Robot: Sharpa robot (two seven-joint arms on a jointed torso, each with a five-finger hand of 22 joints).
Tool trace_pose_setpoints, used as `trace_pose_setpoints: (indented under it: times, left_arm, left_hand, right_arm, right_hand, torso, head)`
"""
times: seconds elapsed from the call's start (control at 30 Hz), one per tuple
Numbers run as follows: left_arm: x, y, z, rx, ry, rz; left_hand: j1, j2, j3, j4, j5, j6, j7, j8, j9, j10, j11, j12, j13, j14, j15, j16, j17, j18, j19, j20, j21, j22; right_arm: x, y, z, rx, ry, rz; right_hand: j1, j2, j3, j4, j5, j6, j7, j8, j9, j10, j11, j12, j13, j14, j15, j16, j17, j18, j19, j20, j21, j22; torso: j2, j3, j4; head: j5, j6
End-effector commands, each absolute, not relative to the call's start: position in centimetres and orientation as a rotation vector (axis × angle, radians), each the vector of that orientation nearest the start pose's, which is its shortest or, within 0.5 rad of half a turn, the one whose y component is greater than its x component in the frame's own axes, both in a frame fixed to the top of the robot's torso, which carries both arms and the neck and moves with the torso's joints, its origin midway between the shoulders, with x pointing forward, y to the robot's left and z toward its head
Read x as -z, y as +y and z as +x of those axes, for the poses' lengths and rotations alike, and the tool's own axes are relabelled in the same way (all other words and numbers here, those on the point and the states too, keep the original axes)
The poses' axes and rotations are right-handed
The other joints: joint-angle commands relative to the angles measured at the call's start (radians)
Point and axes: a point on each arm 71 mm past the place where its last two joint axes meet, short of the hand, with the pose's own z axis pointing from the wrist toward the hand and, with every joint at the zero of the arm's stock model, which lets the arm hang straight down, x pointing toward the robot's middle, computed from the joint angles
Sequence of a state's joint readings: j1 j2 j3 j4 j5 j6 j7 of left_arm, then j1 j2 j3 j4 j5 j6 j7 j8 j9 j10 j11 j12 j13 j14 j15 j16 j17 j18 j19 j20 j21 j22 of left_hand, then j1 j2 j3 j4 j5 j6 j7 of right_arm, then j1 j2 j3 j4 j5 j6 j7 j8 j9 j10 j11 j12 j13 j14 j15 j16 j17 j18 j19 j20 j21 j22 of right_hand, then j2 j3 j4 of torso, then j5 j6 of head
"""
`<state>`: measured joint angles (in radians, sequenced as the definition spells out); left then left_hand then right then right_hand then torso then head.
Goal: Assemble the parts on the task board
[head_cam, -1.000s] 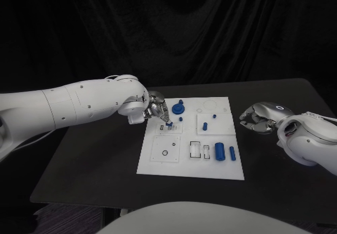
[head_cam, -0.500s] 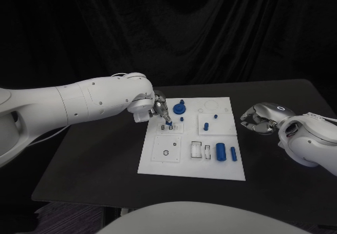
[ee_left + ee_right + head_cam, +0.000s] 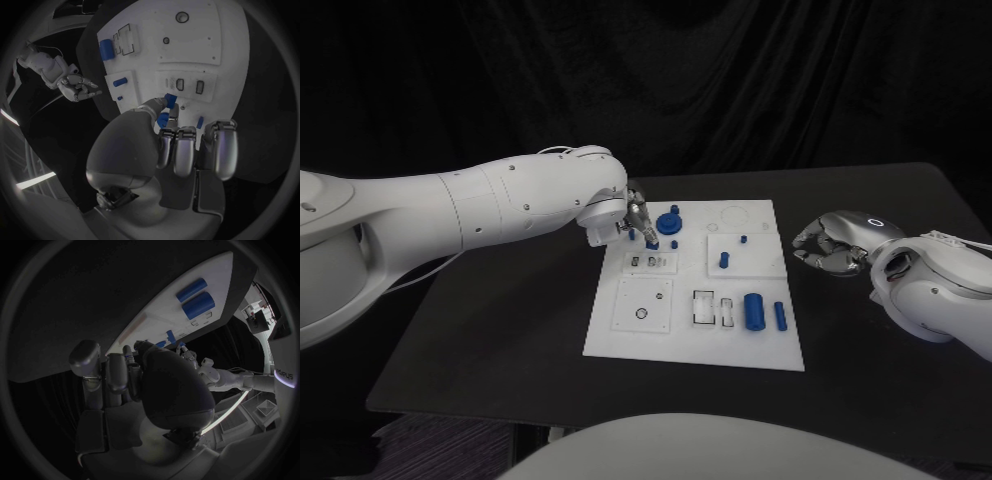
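The black rectangular worktop (image 3: 488,330) carries the flat white rectangular task board (image 3: 625,335), which lies in its middle, long side running away from the robot. The left white arm (image 3: 459,215) reaches in over the board's far left corner, and its silver left hand (image 3: 635,222) pinches a small blue peg-shaped part (image 3: 166,107) between thumb and a finger, the other fingers curled beside it — the left wrist view shows the part just beside the two small dark slots (image 3: 190,86) in the board. The right white arm (image 3: 935,285) sits off the board's right edge, its silver right hand (image 3: 826,250) low over the bare worktop, fingers curled in on nothing. On the board, the large blue cylinder (image 3: 751,310) lies near the right edge at the near end, with a slimmer blue bar (image 3: 779,316) just beside it. A round blue knobbed part (image 3: 671,219) stands near the left hand, and a short blue peg (image 3: 724,260) stands further right — apart from both hands.
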<state>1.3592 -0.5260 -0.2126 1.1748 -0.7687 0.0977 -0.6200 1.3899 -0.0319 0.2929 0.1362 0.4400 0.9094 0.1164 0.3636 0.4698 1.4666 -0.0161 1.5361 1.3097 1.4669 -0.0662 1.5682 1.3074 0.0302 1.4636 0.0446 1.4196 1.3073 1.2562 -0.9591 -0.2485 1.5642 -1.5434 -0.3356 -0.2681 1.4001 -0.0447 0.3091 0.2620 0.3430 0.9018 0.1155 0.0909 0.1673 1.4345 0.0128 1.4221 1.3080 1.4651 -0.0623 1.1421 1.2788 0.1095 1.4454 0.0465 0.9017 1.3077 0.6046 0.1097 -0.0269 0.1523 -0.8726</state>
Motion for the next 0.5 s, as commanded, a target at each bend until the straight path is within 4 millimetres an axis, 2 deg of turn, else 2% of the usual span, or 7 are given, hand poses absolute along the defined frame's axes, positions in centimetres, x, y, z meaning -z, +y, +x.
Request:
trace_pose_setpoints:
  times: [0.03, 0.17, 0.3, 0.5]
  left_arm:
    - [22.32, 16.43, 53.84, 0.311, 2.403, -0.442]
    - [22.41, 16.32, 53.99, 0.304, 2.415, -0.433]
    - [22.45, 16.32, 53.98, 0.302, 2.420, -0.430]
    - [22.54, 16.42, 53.81, 0.303, 2.426, -0.427]
  left_hand:
    - [0.000, 0.013, 0.006, -0.004, -0.010, 0.070, -0.060, 0.003, 0.132, 0.082, -0.005, 0.003, 0.239, 0.104, -0.008, 0.003, 0.263, 0.005, 0.045, -0.007, 0.000, 0.203]
    - [-0.007, 0.015, 0.012, -0.007, -0.019, 0.068, -0.060, -0.001, 0.136, 0.079, -0.005, -0.001, 0.237, 0.104, -0.008, 0.003, 0.263, 0.008, 0.042, -0.008, -0.011, 0.199]
    - [-0.011, 0.017, 0.016, -0.009, -0.026, 0.068, -0.060, -0.002, 0.139, 0.079, -0.005, -0.001, 0.237, 0.104, -0.008, 0.003, 0.263, 0.008, 0.041, -0.009, -0.014, 0.198]
    - [-0.015, 0.021, 0.020, -0.011, -0.031, 0.068, -0.060, -0.004, 0.142, 0.077, -0.005, -0.005, 0.234, 0.104, -0.008, 0.003, 0.263, 0.009, 0.040, -0.009, -0.020, 0.195]
  right_arm:
    - [22.95, -25.90, 45.79, -0.342, 1.802, -0.168]
    - [22.95, -25.88, 45.79, -0.342, 1.802, -0.168]
    - [22.95, -25.87, 45.79, -0.342, 1.802, -0.168]
    - [22.96, -25.86, 45.79, -0.341, 1.803, -0.168]
  right_hand:
    - [0.000, -0.001, 0.003, 0.002, -0.004, 0.005, 0.000, 0.000, 0.001, -0.007, 0.001, -0.005, 0.065, 0.036, 0.006, -0.007, -0.001, 0.000, -0.005, 0.003, -0.004, 0.105]
    - [0.001, -0.002, 0.003, 0.002, -0.005, 0.006, 0.000, 0.000, 0.001, -0.007, 0.001, -0.005, 0.064, 0.035, 0.007, -0.009, -0.003, 0.001, -0.006, 0.003, -0.007, 0.105]
    - [0.001, -0.002, 0.003, 0.002, -0.005, 0.006, 0.000, 0.000, 0.001, -0.007, 0.001, -0.005, 0.064, 0.035, 0.007, -0.009, -0.003, 0.001, -0.006, 0.003, -0.007, 0.105]
    - [0.001, -0.002, 0.003, 0.001, -0.005, 0.006, 0.000, 0.000, 0.001, -0.008, 0.001, -0.006, 0.064, 0.035, 0.007, -0.009, -0.003, 0.001, -0.006, 0.003, -0.007, 0.105]
  torso:
    - [0.002, -0.0005, -0.0012]
    - [0.003, -0.0019, -0.0010]
    - [0.003, -0.0026, -0.0034]
    - [0.002, -0.0013, -0.0012]
  head:
    - [0.003, 0.000]
    - [0.004, 0.000]
    - [0.006, 0.000]
    - [0.007, 0.000]
